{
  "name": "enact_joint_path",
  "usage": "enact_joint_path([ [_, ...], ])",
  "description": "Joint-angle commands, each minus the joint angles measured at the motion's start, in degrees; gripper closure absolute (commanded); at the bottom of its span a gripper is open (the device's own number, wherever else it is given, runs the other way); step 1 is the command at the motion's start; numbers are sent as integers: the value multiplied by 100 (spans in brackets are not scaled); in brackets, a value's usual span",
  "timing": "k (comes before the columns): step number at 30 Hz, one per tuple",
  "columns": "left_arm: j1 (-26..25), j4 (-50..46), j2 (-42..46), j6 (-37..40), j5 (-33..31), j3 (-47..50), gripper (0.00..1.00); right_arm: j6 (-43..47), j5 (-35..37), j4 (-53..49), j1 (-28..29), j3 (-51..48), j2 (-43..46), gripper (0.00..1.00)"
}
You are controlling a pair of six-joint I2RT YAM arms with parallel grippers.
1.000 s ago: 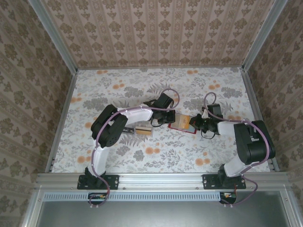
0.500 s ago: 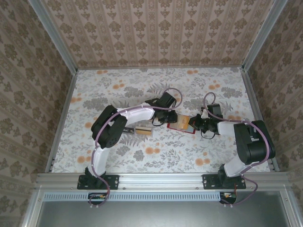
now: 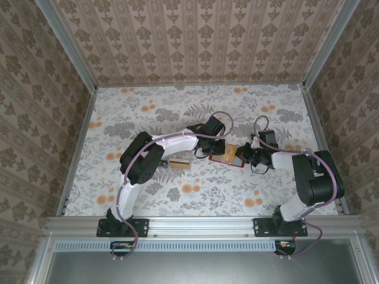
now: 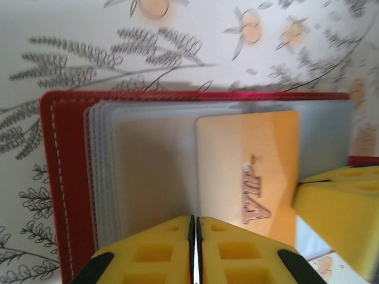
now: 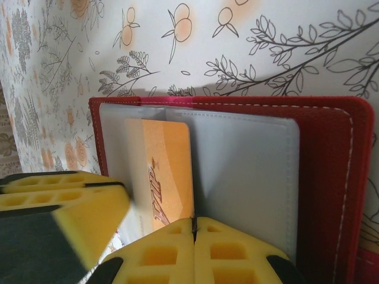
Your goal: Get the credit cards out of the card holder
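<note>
The left gripper (image 4: 194, 222) has its two yellow fingers pressed together at the bottom centre of its wrist view. The tips are over the clear sleeves, at the left edge of the orange card, and I cannot tell if a sleeve edge is nipped between them. The right gripper (image 5: 194, 225) is closed as well, with its tips at the lower edge of the orange card (image 5: 161, 168). This card sits inside a sleeve of the open red card holder (image 5: 331, 177). The holder lies flat on the flowered table (image 3: 177, 112), in the centre of the top view. A second card (image 3: 179, 164) lies on the table to the left of it, apart.

The orange card is probably light, thin, stiff and smooth, while the sleeve is soft and may drag along. I would pinch the card's free edge and hold down the red cover.
</note>
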State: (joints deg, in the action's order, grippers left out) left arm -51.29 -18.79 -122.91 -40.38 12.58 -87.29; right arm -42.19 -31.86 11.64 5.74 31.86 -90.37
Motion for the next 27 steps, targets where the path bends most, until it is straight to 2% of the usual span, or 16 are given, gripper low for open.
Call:
enact_joint_path([
  [1,21,-59,-74,-91,129,98,88,80,-123,40,41,13,-16,92],
  [6,15,-86,-84,-127,118,145,90,76,-119,74,71,31,-80,81],
  [15,5,-72,-101,-140,131,190,91,-8,-205,254,156,101,-267,80],
  [22,19,-106,-84,-128,113,183,91,25,-114,110,127,61,-129,97],
  [27,57,-98,-49,-112,104,229,91,96,-110,6,-43,-146,159,99],
])
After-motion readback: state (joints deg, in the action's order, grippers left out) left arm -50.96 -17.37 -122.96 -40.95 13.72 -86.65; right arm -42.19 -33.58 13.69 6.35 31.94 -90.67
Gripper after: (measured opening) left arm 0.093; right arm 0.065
